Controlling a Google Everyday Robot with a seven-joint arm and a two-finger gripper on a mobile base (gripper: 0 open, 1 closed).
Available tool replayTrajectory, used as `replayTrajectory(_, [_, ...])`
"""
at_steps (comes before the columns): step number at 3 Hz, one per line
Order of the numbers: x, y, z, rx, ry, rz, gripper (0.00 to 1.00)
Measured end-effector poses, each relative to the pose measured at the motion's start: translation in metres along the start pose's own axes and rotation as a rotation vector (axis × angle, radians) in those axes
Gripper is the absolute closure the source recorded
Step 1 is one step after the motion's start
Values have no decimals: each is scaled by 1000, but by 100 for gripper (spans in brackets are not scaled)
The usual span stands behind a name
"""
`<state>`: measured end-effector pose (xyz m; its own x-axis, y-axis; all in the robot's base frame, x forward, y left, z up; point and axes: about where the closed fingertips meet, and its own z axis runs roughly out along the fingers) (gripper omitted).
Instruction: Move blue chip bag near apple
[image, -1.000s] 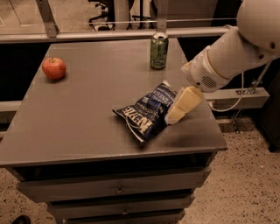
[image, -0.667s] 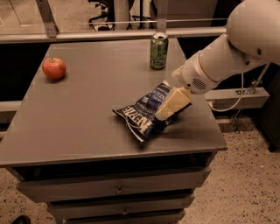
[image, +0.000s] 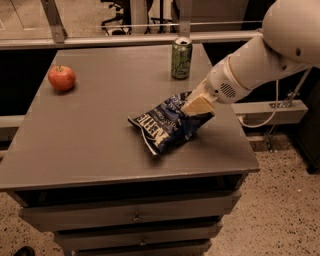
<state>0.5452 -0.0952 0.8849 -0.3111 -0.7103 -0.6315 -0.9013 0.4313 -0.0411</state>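
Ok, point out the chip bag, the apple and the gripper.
chip bag (image: 162, 127): camera view, middle of its printed front.
apple (image: 62, 78): camera view, centre of its red skin.
gripper (image: 198, 106): camera view, its tan tip, at the bag's right end.

You are looking at an office-like workspace: a grey table (image: 100, 150) with drawers (image: 135, 216) on a speckled floor (image: 280, 220), and wheeled chair bases (image: 114, 5) behind a metal rail (image: 100, 41). The gripper (image: 199, 105) rests at the blue chip bag (image: 165, 125), on the table's right side.
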Motion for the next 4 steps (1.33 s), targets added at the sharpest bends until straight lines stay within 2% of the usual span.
replayTrajectory(1, [-4, 3, -7, -10, -12, 18, 92])
replayTrajectory(2, [-26, 0, -28, 33, -63, 36, 100])
replayTrajectory(3, [-26, 0, -28, 33, -63, 36, 100])
replayTrajectory(4, [-38, 8, -10, 19, -123, 60, 100])
